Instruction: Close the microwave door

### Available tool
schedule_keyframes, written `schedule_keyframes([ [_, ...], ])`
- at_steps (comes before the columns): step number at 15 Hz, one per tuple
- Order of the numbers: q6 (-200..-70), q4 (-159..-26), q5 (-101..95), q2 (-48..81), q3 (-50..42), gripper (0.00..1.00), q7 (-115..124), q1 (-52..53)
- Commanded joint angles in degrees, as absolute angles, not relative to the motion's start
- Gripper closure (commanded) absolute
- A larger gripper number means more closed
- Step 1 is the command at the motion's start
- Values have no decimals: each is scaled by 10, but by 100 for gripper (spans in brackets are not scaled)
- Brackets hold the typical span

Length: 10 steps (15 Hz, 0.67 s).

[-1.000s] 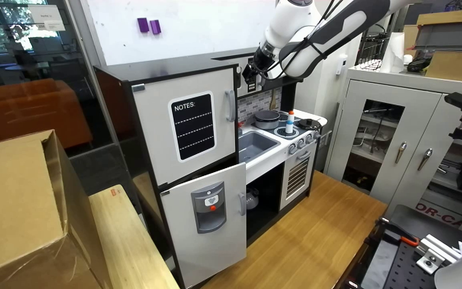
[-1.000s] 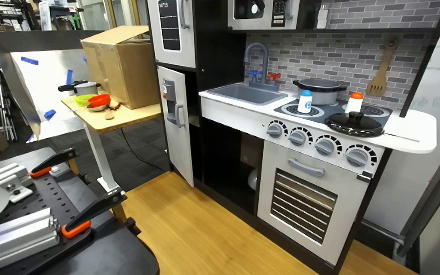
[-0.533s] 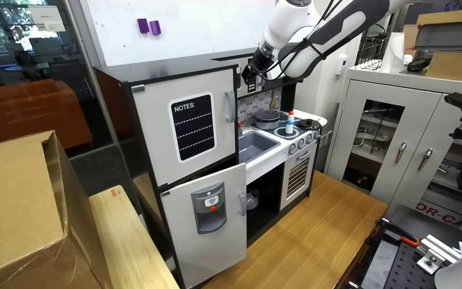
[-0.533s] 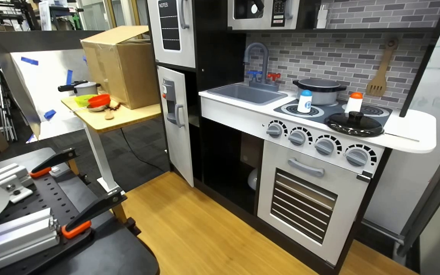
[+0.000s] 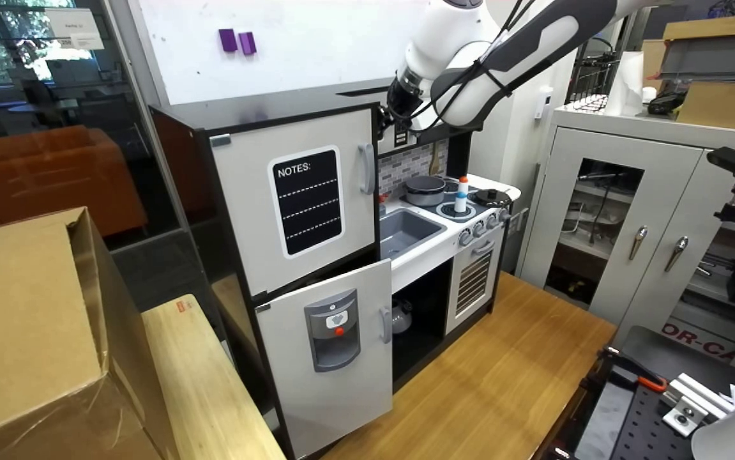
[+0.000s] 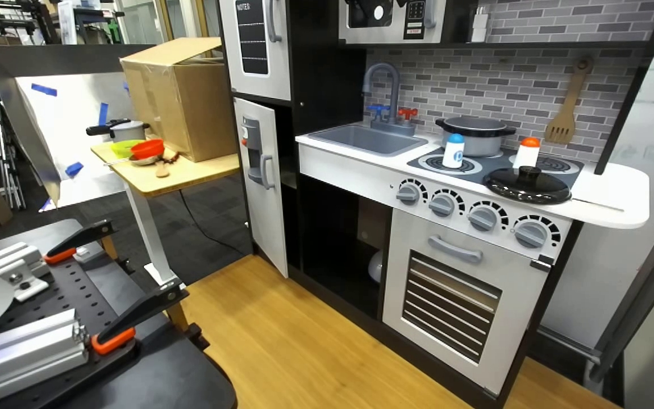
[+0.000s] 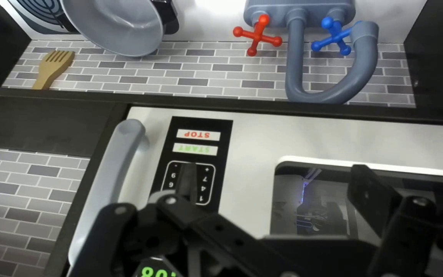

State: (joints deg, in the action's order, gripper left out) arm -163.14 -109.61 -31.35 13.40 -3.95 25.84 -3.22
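The microwave door (image 7: pixel 252 146) is a white panel with a dark window, a black keypad (image 7: pixel 190 154) and a grey handle (image 7: pixel 109 181). It appears upside down in the wrist view, its lower edge close along the black shelf. In both exterior views the door (image 6: pixel 398 31) (image 5: pixel 387 143) is only partly seen; its top is cut off or hidden behind the arm. My gripper (image 7: pixel 279 188) is open and empty in front of the door, one finger before the keypad and one before the window. The gripper (image 5: pixel 385 121) also shows in an exterior view. Contact with the door cannot be told.
The large fridge door with the notes panel (image 5: pixel 307 201) stands beside the microwave. The lower dispenser door (image 5: pixel 367 396) stands ajar. Below are the faucet (image 7: pixel 296 57), the sink (image 6: pixel 367 140), a grey pot (image 6: pixel 477 139) and two shakers (image 6: pixel 453 153) on the stove.
The arm and gripper have moved left in an exterior view, toward the fridge. In the other view, the dark finger over the window has shifted left.
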Motion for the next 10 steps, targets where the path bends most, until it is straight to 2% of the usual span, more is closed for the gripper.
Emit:
schedule_keyframes([
  [1, -1608, -1129, -330, 98, -48, 0, 251, -34],
  [10, -1603, -1273, -330, -28, -61, 0, 220, -36],
])
